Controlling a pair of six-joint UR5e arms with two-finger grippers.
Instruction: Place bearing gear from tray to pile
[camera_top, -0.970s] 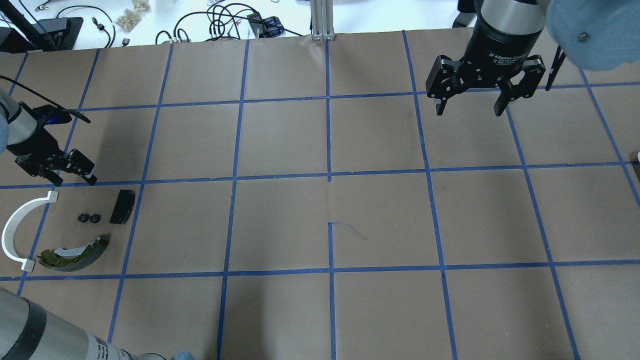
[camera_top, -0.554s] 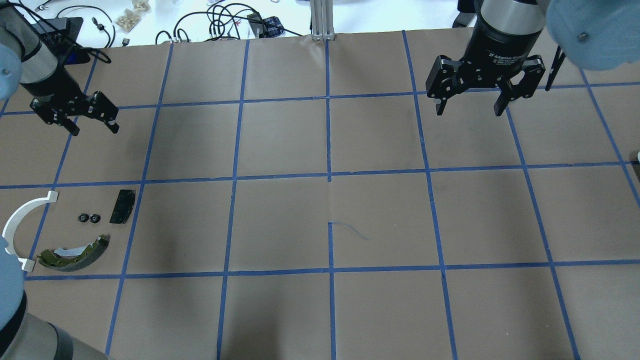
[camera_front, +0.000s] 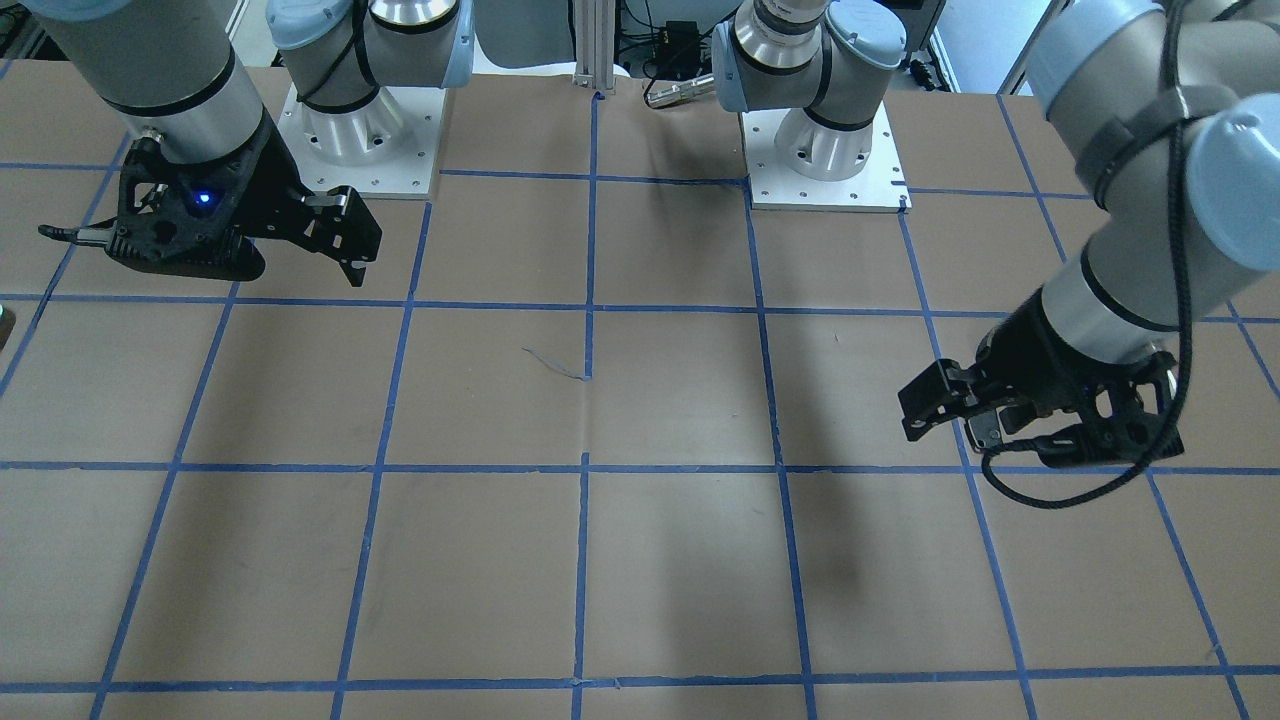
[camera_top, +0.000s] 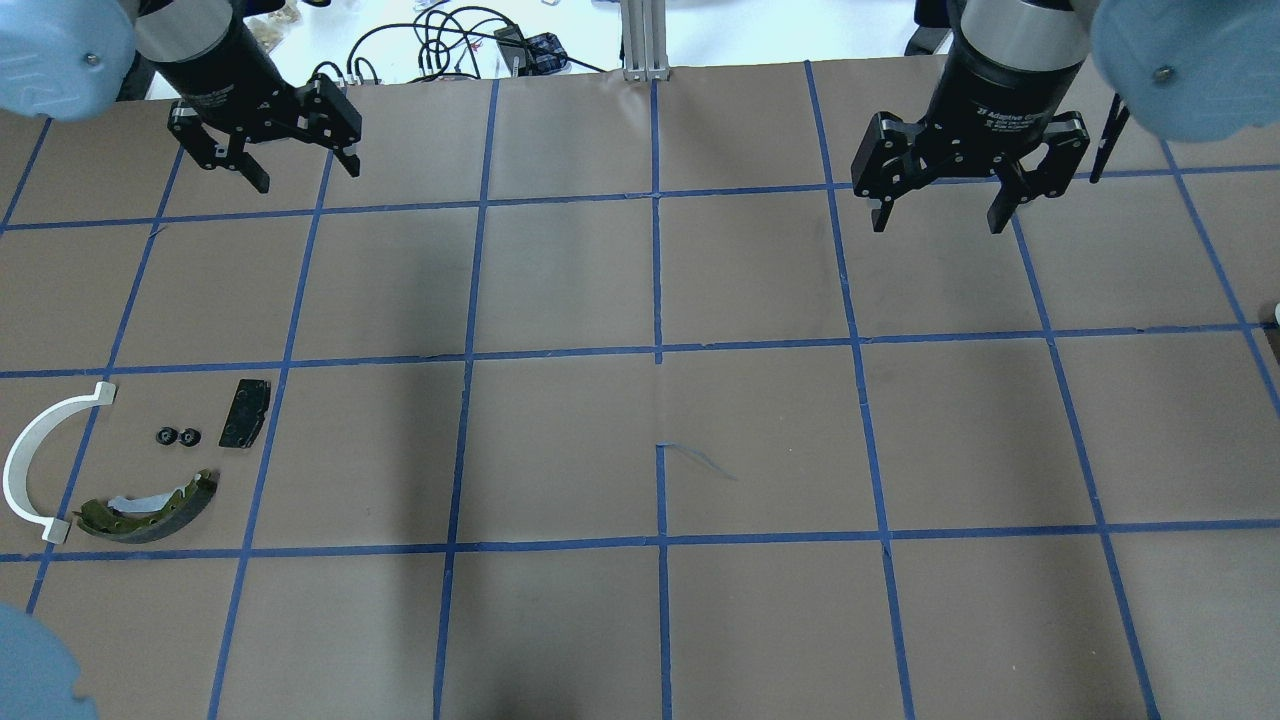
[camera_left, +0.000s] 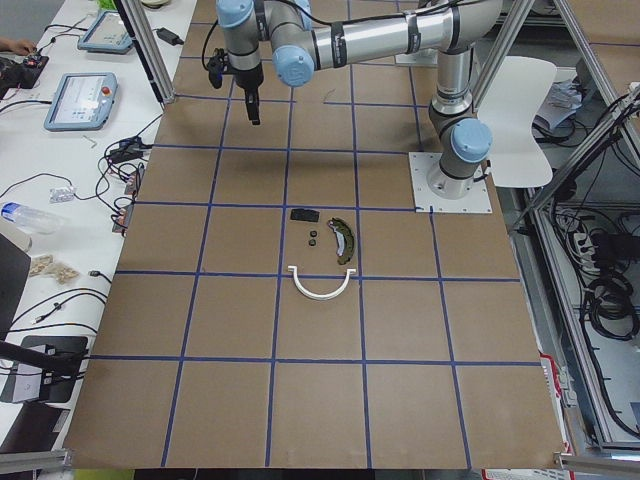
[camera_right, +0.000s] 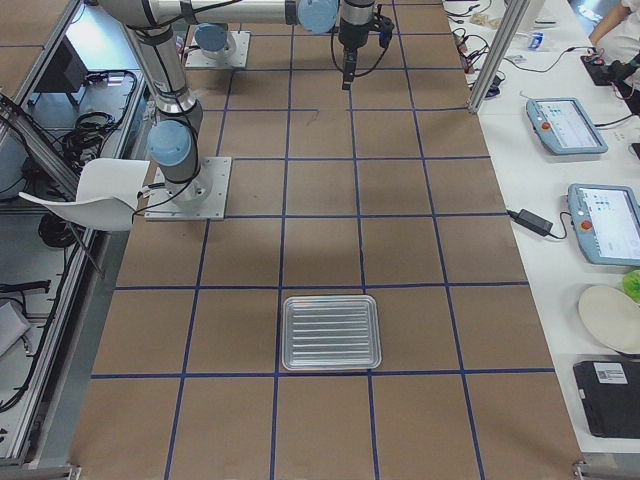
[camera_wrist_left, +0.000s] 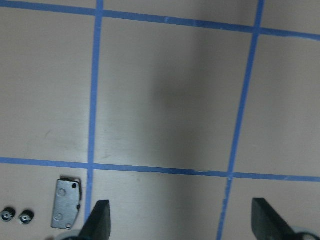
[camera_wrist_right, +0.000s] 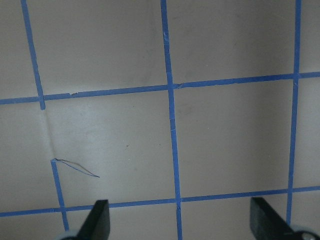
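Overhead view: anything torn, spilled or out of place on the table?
One blemish: mid-table a stretch of the blue grid tape is missing, and a thin blue streak curls off where it resumes. The pile lies loose but unspilled. The left gripper and right gripper hang open, empty.

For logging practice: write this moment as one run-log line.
left gripper open, empty; right gripper open, empty; bearing gears by black pad; tray empty

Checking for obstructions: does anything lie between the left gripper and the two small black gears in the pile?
Nothing visible does. The left gripper hangs open over the table; the two gears lie uncovered beside the black pad, and only taped paper lies between.
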